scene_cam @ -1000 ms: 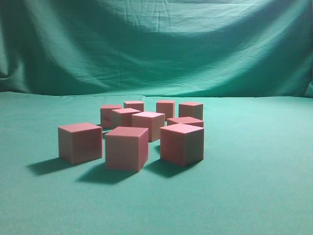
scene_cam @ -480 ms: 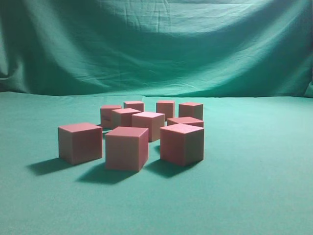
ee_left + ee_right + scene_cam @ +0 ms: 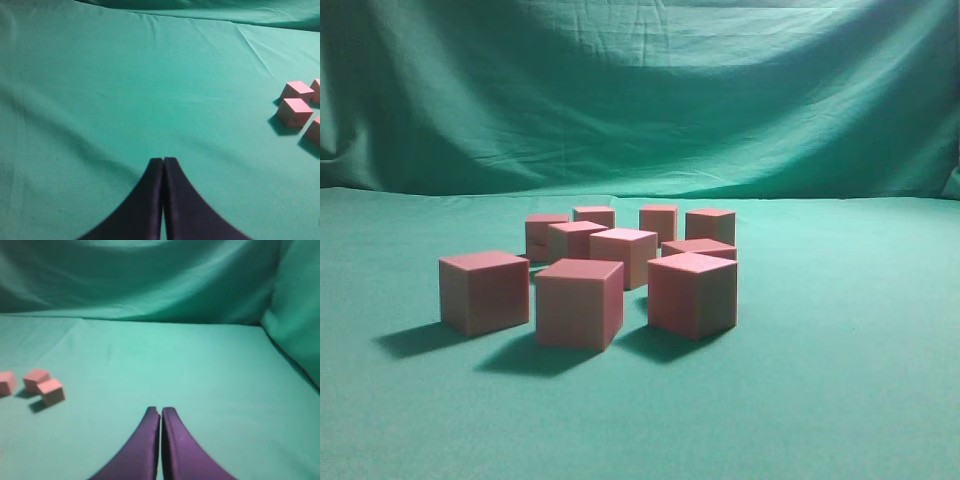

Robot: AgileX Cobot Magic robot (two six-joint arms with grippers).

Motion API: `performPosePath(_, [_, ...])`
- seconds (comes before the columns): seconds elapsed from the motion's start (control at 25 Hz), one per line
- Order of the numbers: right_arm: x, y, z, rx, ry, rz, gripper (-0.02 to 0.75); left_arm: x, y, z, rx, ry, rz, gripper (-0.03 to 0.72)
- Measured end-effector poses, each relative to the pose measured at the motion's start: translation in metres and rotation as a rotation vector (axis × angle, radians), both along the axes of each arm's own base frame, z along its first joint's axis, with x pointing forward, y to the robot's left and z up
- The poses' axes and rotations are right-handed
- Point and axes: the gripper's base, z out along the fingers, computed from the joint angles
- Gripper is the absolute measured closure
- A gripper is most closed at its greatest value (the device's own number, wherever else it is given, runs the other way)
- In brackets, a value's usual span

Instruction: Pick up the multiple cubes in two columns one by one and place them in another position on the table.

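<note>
Nearest to me in the exterior view, three cubes (image 3: 579, 301) stand in a loose front row on the table (image 3: 840, 400), each resting flat, each apart from the next, shadows falling to the lower left. Behind them I count more of the same pinkish-red blocks clustered closer together, some partly hidden by those in front; I make out ten in all, though the overlap at the back leaves me unsure. Farthest back, the wrinkled backdrop (image 3: 640, 90) rises behind the table edge. Neither arm shows in this view. From the left wrist, I see the left gripper (image 3: 163, 161) with its dark fingers pressed together, nothing between them, hanging above bare cloth; a few cubes sit well off at the right edge of that picture. From the right wrist, the right gripper (image 3: 160, 411) likewise has its fingers closed tip to tip and empty, with three cubes close together at the far left
</note>
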Motion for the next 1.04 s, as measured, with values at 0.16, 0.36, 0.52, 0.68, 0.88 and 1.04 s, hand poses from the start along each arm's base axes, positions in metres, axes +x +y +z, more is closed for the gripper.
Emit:
performPosePath(0.16, [-0.002, -0.004, -0.03, -0.002, 0.017, -0.066, 0.738, 0.0, 0.0, 0.0, 0.0, 0.0, 0.0, 0.688])
performPosePath(0.36, [-0.002, -0.005, -0.034, -0.005, 0.039, -0.085, 0.738, 0.0, 0.0, 0.0, 0.0, 0.0, 0.0, 0.688])
performPosePath(0.52, [-0.005, -0.004, -0.043, -0.026, 0.131, -0.067, 0.738, 0.0, 0.0, 0.0, 0.0, 0.0, 0.0, 0.688])
performPosePath(0.68, [-0.005, -0.004, -0.044, -0.028, 0.145, -0.065, 0.738, 0.0, 0.0, 0.0, 0.0, 0.0, 0.0, 0.688])
performPosePath(0.88, [-0.005, -0.004, -0.044, -0.027, 0.149, -0.064, 0.738, 0.0, 0.0, 0.0, 0.0, 0.0, 0.0, 0.688])
performPosePath(1.04, [-0.005, -0.004, -0.044, -0.023, 0.149, -0.064, 0.738, 0.0, 0.0, 0.0, 0.0, 0.0, 0.0, 0.688])
